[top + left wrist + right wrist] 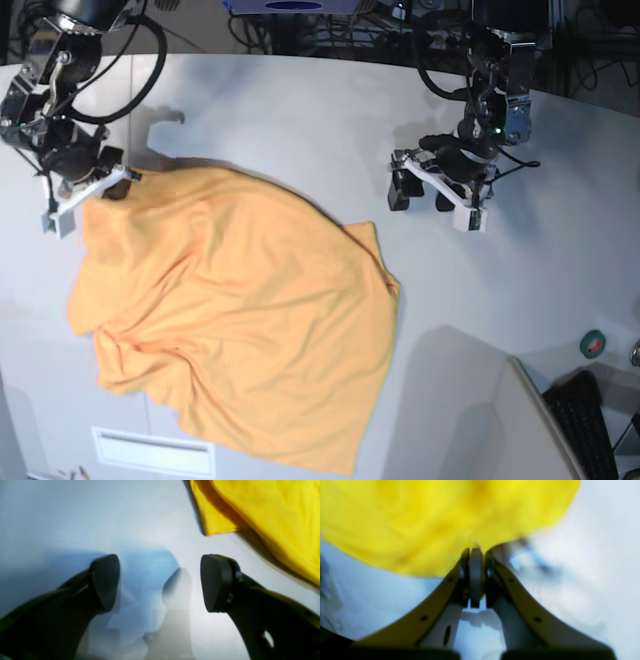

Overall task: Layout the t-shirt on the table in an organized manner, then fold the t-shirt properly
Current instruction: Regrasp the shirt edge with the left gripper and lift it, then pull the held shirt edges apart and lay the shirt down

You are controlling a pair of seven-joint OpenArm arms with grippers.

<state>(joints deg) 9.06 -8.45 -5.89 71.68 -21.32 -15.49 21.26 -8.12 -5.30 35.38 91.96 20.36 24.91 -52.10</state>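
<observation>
White tabletop (pixel 300 110) stretches wide around you, with cables and dark gear along its far edge. Your t-shirt (pixel 240 320) lies rumpled across the near-left part of the table in the base view, orange, one sleeve poking toward the middle. Your right gripper (pixel 475 555) has its jaws pinched together on the shirt's edge at the far-left corner of the cloth. Your left gripper (pixel 160 582) hangs with jaws spread wide over bare table, holding nothing, near the sleeve (pixel 215 517). Expect the cotton to be light, limp and prone to bunching; it should drag rather than slide cleanly. Take hems, shoulder seams or corners, not the loose middle.
</observation>
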